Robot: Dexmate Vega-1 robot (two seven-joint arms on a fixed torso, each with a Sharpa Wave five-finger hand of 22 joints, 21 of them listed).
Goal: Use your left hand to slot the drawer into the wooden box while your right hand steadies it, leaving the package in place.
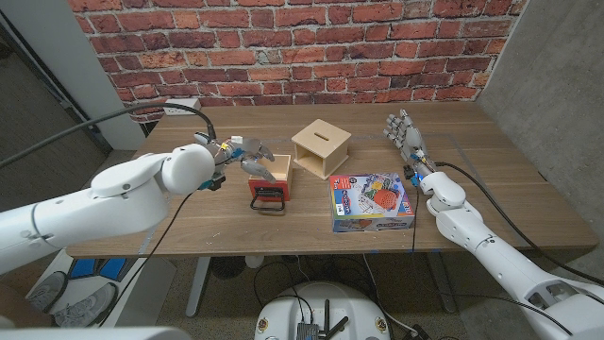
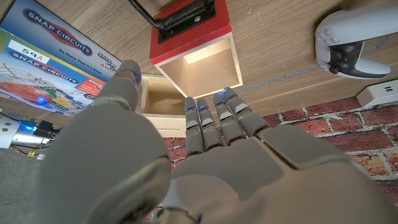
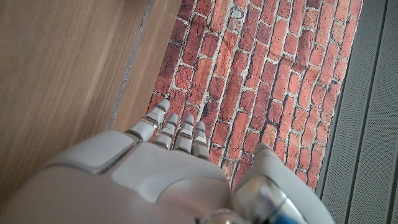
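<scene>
The drawer (image 1: 269,181) is a pale wooden tray with a red front and a black handle, lying on the table left of the wooden box (image 1: 321,147). In the left wrist view the drawer (image 2: 200,67) shows its bare inside, with the box (image 2: 157,104) just beyond it. My left hand (image 1: 243,155) hovers at the drawer's back end with fingers (image 2: 217,121) spread and holds nothing. The colourful package (image 1: 371,200) lies flat in front of the box, to its right. My right hand (image 1: 406,134) stands upright and open, right of the box and apart from it.
A white controller (image 2: 348,46) and a white power strip (image 2: 380,93) lie on the table's left side. The brick wall (image 1: 302,47) runs along the table's far edge. A cable crosses the right side of the table by my right forearm (image 1: 453,203).
</scene>
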